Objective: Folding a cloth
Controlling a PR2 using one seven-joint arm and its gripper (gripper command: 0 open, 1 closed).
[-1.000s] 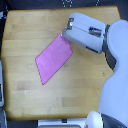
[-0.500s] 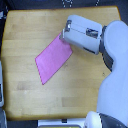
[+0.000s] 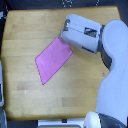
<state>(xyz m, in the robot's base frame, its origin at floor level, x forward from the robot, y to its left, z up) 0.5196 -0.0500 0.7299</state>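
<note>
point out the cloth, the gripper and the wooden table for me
cloth [image 3: 53,61]: exterior view, middle of the pink fabric.
gripper [image 3: 64,38]: exterior view, its tip at the cloth's upper corner; fingers too blurred to tell.
wooden table [image 3: 25,30]: exterior view, bare wood toward the upper left.

The cloth lies flat on the tabletop, about midway between its edges. The gripper sits over the cloth's corner nearest the far edge.
</note>
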